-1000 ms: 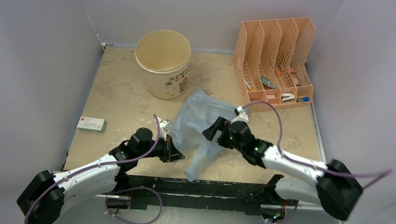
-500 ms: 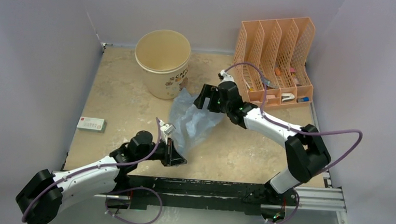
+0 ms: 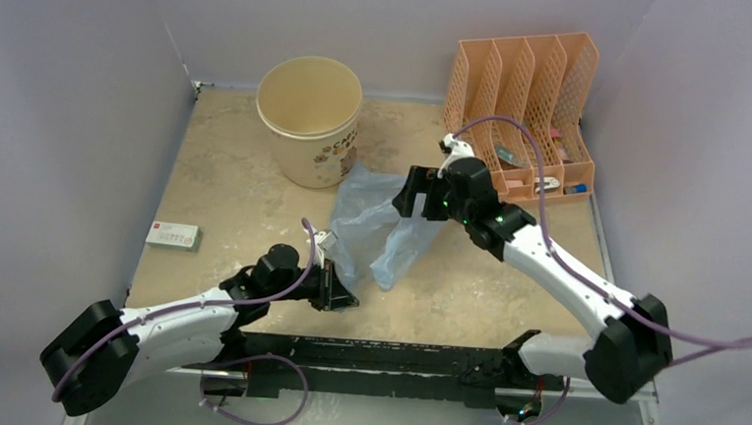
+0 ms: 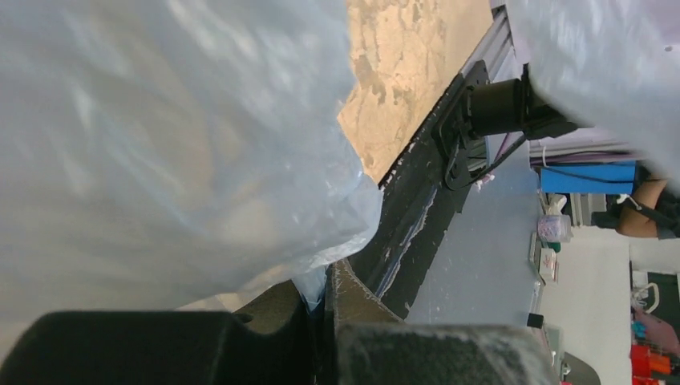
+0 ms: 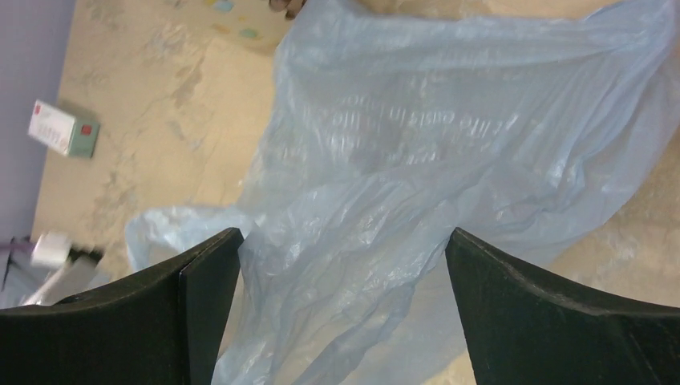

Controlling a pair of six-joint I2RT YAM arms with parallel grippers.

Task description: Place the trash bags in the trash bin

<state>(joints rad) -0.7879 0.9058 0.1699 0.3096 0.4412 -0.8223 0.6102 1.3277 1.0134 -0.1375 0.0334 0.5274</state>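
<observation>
Currently the bag (image 3: 371, 227) lies crumpled on the table (image 3: 226, 184), between the 2 arms and outside the bin (image 3: 318, 158). Its far edge sits just beside the bin's foot; whether they touch I cannot tell. The bin stands upright at the back left, mouth open to the top.

The left gripper (image 3: 333, 291) is low at the bag's near left corner, its jaws pressed together on a thin fold of the plastic. In the left wrist view that fold (image 4: 317, 290) is nipped between the 2 fingers, and the rest of the bag (image 4: 160, 144) billows up and fills most of the picture.

The right gripper (image 3: 415, 190) hangs over the bag's far right part with its jaws spread wide and nothing between them. In the right wrist view the 2 dark fingers (image 5: 200, 281) frame the bag (image 5: 449, 136), whose plain plastic shows white glints of light.

The organizer (image 3: 521, 113), with 4 slots, stands at the back right. A small box (image 3: 173, 235) lies near the left edge, well apart from the bag.
</observation>
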